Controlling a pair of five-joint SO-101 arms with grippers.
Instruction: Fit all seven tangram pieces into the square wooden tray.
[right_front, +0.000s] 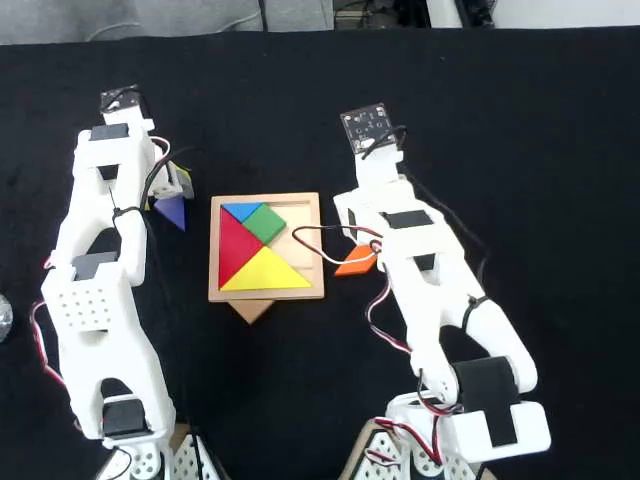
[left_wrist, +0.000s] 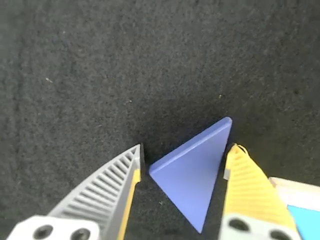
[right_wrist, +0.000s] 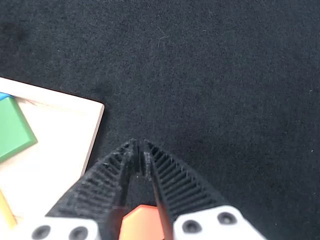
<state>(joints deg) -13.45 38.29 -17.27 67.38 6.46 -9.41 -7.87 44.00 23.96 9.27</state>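
Jaws on your left gripper (left_wrist: 187, 150) stand spread around the blue-violet triangle (left_wrist: 192, 172), which lies flat on the black cloth (left_wrist: 125, 65). Its longest edge runs along your yellow finger (left_wrist: 250, 185) with a small gap between them. The opposite corner points at the grey finger (left_wrist: 107, 192), just beside the tip. In the high view that triangle (right_front: 171, 211) sits left of the tray (right_front: 265, 198), narrowing toward the arms' bases, with a strip of bare cloth between it and the tray's left rim.

Your right gripper (right_wrist: 139, 150) has its black fingers pressed together with nothing between the tips. It hangs over cloth just off the tray's corner (right_wrist: 92, 125). The orange piece (right_front: 357, 262) lies just off the tray's right rim, under that arm.

Inside the tray, the blue triangle (right_front: 239, 210), green square (right_front: 265, 222), red triangle (right_front: 233, 250) and yellow triangle (right_front: 265, 271) fill the left and lower parts. Bare wood stays open along the right side and upper right corner. A tan triangle (right_front: 252, 309) rests on the cloth against the tray's near rim, pointing toward the bases.
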